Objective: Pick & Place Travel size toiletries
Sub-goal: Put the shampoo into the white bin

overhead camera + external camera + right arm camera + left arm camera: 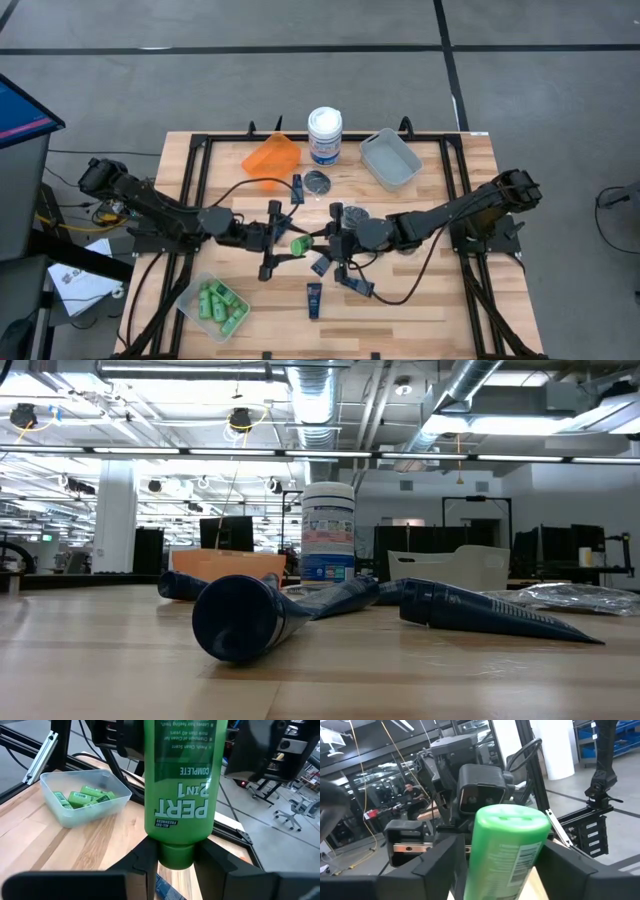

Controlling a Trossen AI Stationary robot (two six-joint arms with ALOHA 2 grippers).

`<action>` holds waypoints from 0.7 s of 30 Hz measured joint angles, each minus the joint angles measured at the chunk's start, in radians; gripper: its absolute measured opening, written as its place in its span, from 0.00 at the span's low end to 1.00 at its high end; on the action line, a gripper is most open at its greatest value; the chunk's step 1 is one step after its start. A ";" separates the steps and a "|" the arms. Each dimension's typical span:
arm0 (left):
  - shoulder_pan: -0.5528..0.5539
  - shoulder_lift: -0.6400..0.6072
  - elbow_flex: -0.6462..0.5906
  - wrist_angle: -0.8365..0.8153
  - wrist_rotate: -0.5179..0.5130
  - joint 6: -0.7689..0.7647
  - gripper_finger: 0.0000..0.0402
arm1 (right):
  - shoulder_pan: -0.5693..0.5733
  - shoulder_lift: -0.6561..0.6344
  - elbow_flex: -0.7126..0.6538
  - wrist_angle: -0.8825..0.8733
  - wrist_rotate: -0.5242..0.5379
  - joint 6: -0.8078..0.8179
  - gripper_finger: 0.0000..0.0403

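Over the middle of the desk [440, 300] our two grippers meet on one green bottle [301, 244]. Our right gripper [176, 862] has its fingers clenched on the bottle's cap end, label upside down in its wrist view. Our left gripper [490, 865] has its fingers either side of the bottle's other end; we cannot tell whether they press it. More green bottles lie in the clear bin [192, 296] by the left front corner. Navy tubes [314, 298] lie on the desk near the grippers, a flat, round dark item just beyond, before the white tub [324, 135].
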 joint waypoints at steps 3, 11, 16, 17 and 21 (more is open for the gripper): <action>0.000 0.000 0.000 -0.001 0.001 0.000 0.51 | 0.000 0.000 0.000 0.000 0.000 0.000 0.23; 0.000 0.000 0.000 -0.002 -0.005 0.005 0.38 | -0.014 0.000 0.000 0.000 -0.001 0.007 0.23; 0.000 0.000 0.000 -0.008 -0.009 0.004 0.42 | -0.018 0.000 0.000 -0.006 -0.002 -0.018 0.26; 0.000 0.000 0.000 -0.014 -0.013 0.000 0.42 | -0.017 0.000 0.000 -0.016 -0.002 -0.035 0.28; 0.000 0.000 0.000 -0.038 -0.015 -0.011 0.41 | -0.006 -0.009 0.000 -0.092 0.004 -0.078 0.42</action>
